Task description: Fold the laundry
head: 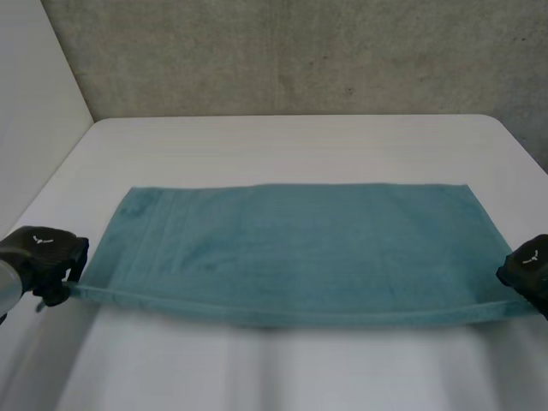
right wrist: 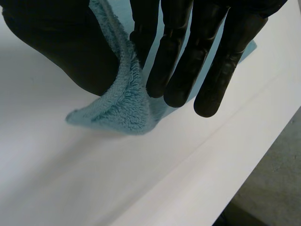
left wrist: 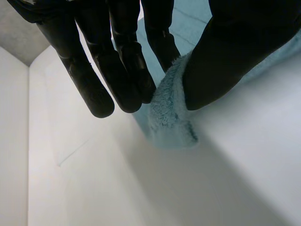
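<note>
Teal terry towel (head: pixel 291 248): spread lengthwise on white table (head: pixel 291 141), near edge taut between the hands. Left hand (head: pixel 43 257): thumb and fingers pinch its near left corner. Right hand (head: pixel 529 267): pinches its near right corner. Small white emblem on each hand's back.

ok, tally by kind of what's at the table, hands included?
teal towel: 1
black hands: 2, the left hand and the right hand, each pinching a near corner of the towel
white table: 1
Total: 4
</note>
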Robot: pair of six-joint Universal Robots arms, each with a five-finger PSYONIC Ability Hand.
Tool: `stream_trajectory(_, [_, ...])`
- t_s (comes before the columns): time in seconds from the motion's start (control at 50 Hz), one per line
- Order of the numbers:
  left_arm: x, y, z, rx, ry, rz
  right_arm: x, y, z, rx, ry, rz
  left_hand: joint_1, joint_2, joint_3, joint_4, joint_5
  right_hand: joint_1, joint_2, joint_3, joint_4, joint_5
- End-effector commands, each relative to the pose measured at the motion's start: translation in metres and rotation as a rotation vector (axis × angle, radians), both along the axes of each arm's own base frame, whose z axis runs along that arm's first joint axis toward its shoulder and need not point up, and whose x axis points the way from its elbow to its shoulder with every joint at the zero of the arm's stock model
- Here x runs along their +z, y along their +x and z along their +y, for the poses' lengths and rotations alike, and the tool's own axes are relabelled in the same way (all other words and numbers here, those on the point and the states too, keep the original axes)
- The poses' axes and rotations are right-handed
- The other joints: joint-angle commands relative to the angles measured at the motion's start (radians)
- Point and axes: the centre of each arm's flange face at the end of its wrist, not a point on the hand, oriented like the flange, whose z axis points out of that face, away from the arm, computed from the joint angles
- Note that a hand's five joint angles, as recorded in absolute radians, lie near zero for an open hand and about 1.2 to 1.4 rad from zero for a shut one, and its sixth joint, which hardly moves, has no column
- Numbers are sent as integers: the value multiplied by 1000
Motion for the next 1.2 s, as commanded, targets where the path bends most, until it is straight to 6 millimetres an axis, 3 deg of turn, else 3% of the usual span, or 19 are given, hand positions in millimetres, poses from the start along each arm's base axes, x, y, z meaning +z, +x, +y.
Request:
stream_trajectory(0.02, [9,-2,-19,-91,-138,31,11,0,-21,16,-158,-55,258,193,200,197,255,412,213,207,203,225])
stream_trajectory(0.12, [-10,-12,-61,-132,-244,20,-3,2,-62,-33,-258,-136,258,193,200,197,255,412,213,207,203,225])
stream_trajectory(0.24, [-24,-32,-100,-162,-334,35,-6,37,-101,40,-418,-204,258,193,200,197,255,412,213,207,203,225])
stream_trajectory(0.34, [-36,-45,-132,-122,-417,36,-30,48,-141,54,-506,-205,258,193,200,197,255,412,213,207,203,225])
stream_trajectory(0.46, [-48,-58,-161,-94,-481,19,-48,60,-164,70,-545,-202,258,193,200,197,255,412,213,207,203,225])
stream_trajectory(0.64, [-53,-65,-176,-111,-529,19,-49,62,-179,68,-592,-203,258,193,200,197,255,412,213,207,203,225])
stream_trajectory(0.8, [-67,-68,-184,-119,-533,16,-63,65,-194,73,-621,-207,258,193,200,197,255,412,213,207,203,225])
stream_trajectory(0.82, [-69,-69,-183,-123,-536,18,-66,65,-196,70,-621,-209,188,124,131,127,186,236,37,31,27,49])
stream_trajectory(0.84, [-70,-70,-183,-126,-536,19,-67,65,-197,69,-624,-210,-83,-147,-140,-144,-85,-7,-206,-212,-216,-194])
stream_trajectory(0.86, [-71,-71,-182,-130,-538,18,-67,65,-197,69,-624,-210,-379,-444,-437,-440,-381,-10,-208,-214,-219,-197])
stream_trajectory(0.88, [-71,-73,-181,-134,-541,20,-65,68,-198,68,-642,-212,-661,-726,-719,-722,-663,-571,-769,-775,-780,-758])
stream_trajectory(0.9, [-71,-77,-179,-143,-545,21,-65,68,-199,60,-652,-213,-964,-1029,-1022,-1025,-967,-695,-894,-900,-905,-883])
stream_trajectory(0.92, [-70,-81,-177,-151,-548,24,-64,68,-200,51,-661,-213,-949,-1014,-1007,-1010,-952,-807,-1006,-1012,-1016,-994])
stream_trajectory(0.98, [-68,-88,-172,-168,-562,30,-60,63,-204,1,-707,-222,-964,-1029,-1022,-1025,-967,-810,-1008,-1014,-1019,-997])
stream_trajectory(1.06, [-54,-90,-168,-170,-594,36,-42,60,-201,-45,-747,-290,-964,-1029,-1022,-1025,-967,-810,-1008,-1014,-1019,-997])
stream_trajectory(1.12, [-36,-87,-158,-161,-612,45,8,53,-187,-101,-802,-465,-964,-1029,-1022,-1025,-967,-810,-1008,-1014,-1019,-997])
stream_trajectory(1.16, [-32,-87,-155,-158,-614,48,29,52,-174,-126,-808,-578,-964,-1029,-1022,-1025,-967,-810,-1008,-1014,-1019,-997])
stream_trajectory(1.2, [-22,-83,-141,-155,-609,51,36,52,-165,-135,-790,-635,-964,-1029,-1022,-1025,-967,-810,-1008,-1014,-1019,-997])
